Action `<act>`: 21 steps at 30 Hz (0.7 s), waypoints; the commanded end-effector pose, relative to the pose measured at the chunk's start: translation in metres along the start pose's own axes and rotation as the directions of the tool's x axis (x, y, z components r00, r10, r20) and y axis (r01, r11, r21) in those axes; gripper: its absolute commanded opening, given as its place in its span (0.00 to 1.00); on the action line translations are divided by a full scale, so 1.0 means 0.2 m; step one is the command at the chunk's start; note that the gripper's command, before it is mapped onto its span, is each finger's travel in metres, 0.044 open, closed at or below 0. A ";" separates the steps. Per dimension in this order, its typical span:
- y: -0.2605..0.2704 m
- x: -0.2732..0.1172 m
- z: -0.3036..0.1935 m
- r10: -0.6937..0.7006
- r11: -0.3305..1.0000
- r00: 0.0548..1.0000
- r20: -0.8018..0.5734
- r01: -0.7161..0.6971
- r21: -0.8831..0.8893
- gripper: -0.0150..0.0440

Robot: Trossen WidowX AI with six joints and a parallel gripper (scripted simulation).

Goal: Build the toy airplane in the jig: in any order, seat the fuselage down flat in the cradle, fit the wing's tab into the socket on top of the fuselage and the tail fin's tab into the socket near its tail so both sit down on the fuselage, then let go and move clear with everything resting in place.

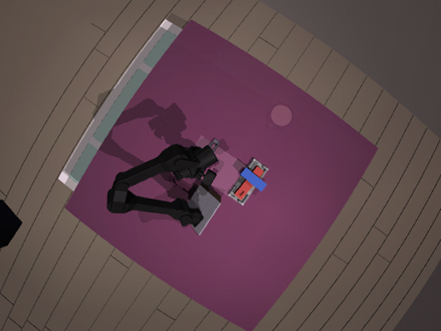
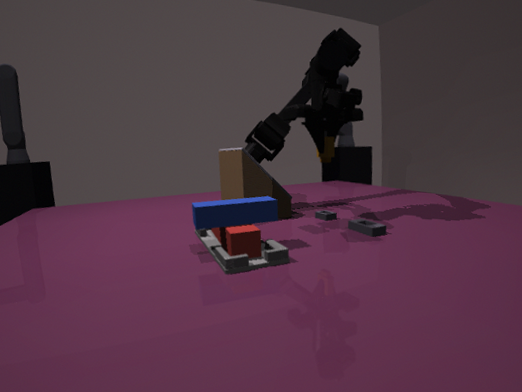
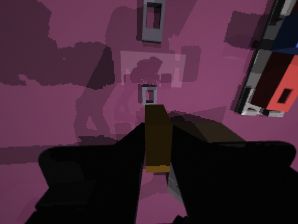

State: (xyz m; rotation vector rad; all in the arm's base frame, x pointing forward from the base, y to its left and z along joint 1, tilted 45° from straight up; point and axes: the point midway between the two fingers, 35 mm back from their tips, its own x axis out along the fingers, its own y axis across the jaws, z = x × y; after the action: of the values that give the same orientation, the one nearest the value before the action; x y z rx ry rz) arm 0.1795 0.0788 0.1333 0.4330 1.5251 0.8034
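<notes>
The red fuselage [image 1: 240, 194] [image 2: 243, 243] [image 3: 288, 82] lies in the grey cradle [image 1: 265, 168] [image 2: 278, 254]. The blue wing [image 1: 253, 179] [image 2: 236, 213] [image 3: 289, 39] lies across the top of the fuselage; its tab and socket are hidden. The dark tail socket [image 3: 285, 96] in the fuselage is empty. My gripper [image 2: 328, 140] [image 3: 154, 126] is shut on the yellow tail fin [image 2: 327, 153] [image 3: 157, 150], holding it upright in the air, apart from the fuselage. In the top view the arm hides the fingertips and fin.
A small dark holder [image 2: 316, 214] [image 3: 149, 87] stands below the gripper, and a larger one [image 2: 355, 227] [image 3: 152, 36] stands beyond it. A wedge-shaped block [image 1: 210, 206] [image 2: 230, 177] stands between the arm's base and the cradle.
</notes>
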 end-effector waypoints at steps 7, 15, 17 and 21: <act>-0.05 -0.03 0.02 -0.006 1.000 1.000 -0.001 0.006 0.007 0.25; -0.16 -0.02 0.07 -0.007 1.000 1.000 0.013 0.007 0.007 0.25; -0.18 -0.02 0.08 -0.006 1.000 1.000 0.018 0.006 0.003 0.25; -0.23 -0.02 0.10 -0.005 1.000 1.000 0.024 0.005 0.000 0.25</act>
State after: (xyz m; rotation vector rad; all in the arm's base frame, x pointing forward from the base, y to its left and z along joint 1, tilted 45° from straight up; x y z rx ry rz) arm 0.2034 0.0544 0.1106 0.4450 1.5071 0.7916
